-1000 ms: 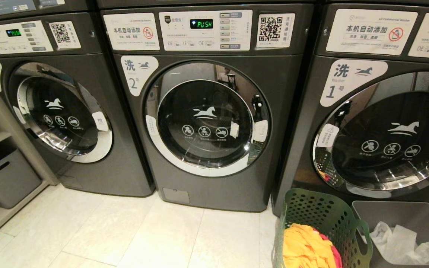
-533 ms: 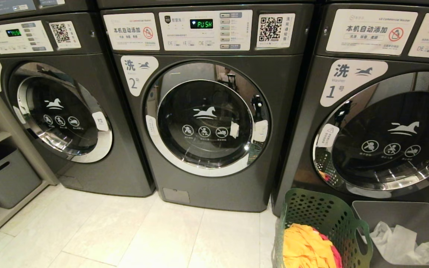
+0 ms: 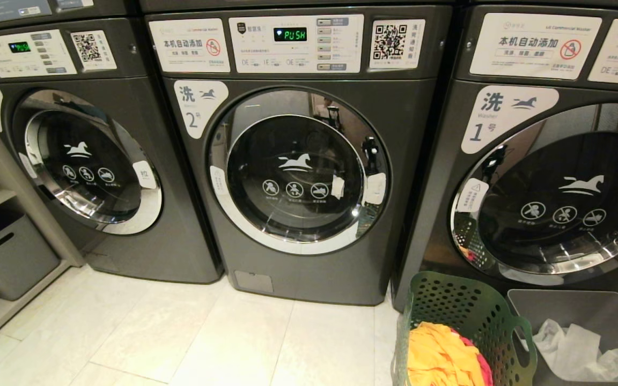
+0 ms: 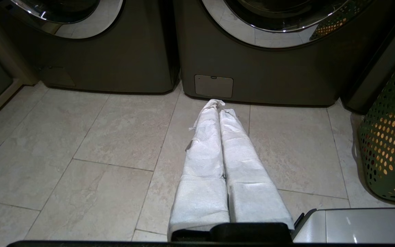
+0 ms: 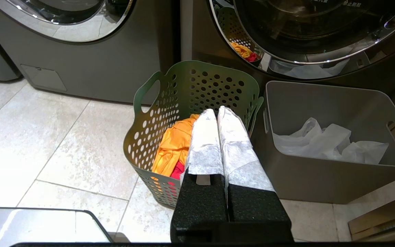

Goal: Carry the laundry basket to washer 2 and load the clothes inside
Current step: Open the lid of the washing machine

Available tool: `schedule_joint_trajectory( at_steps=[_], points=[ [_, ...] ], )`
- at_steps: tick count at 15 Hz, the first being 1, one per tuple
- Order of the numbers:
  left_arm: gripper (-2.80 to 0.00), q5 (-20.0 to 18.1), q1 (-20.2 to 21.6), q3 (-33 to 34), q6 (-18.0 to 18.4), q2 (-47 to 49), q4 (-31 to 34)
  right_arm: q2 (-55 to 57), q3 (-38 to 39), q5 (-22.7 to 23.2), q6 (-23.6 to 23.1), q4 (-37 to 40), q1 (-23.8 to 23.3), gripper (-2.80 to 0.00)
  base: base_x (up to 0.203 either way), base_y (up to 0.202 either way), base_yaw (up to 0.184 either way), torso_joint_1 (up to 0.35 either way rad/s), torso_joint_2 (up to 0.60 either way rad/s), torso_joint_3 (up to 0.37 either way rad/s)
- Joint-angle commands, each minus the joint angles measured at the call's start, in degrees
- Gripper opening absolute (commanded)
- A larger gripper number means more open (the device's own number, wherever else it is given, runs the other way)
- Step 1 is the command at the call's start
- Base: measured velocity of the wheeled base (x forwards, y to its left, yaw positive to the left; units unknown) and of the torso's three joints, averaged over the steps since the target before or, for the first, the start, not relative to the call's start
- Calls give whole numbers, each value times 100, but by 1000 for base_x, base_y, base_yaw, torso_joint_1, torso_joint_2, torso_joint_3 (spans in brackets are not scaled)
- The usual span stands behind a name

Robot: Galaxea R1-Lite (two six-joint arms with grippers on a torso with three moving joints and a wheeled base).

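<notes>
Self-service laundry room, commercial. Three dark grey front-loading washers stand in a row on a pale tiled floor (image 3: 180,332), numbered with white horse-logo labels: washer 2 (image 3: 298,161) in the middle, washer 1 (image 3: 556,177) at its side. Each control panel carries a QR code sticker (image 3: 389,42) and printed Chinese notices; one display (image 3: 289,35) reads PUSH. Grey storage bin (image 3: 8,257) sits on a low shelf beside the row

Bare floor (image 3: 180,332) lies before washer 2 (image 3: 298,161), its door closed; basket (image 3: 470,316) and grey bin (image 3: 582,311) crowd its right.
</notes>
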Motion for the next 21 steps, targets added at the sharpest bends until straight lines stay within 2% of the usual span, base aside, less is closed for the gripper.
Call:
schedule_joint_trajectory(
  at_steps=[1, 7, 16, 21],
  points=[
    [-280, -2, 1, -2, 7, 7, 5, 11, 0, 3, 1, 7, -2, -280, 0, 0, 0, 0, 0, 0],
    [-280, -11, 1, -2, 7, 7, 5, 6, -9, 12, 35, 7, 2, -280, 1, -17, -7, 0, 0, 1],
    [-280, -13, 1, -2, 7, 7, 5, 12, -9, -6, 27, 7, -2, -280, 0, -186, -165, 3, 2, 3],
    [-280, 6, 1, -2, -2, 7, 5, 5, -6, -6, 27, 7, 4, -280, 0, -197, -23, 2, 3, 5]
  ],
)
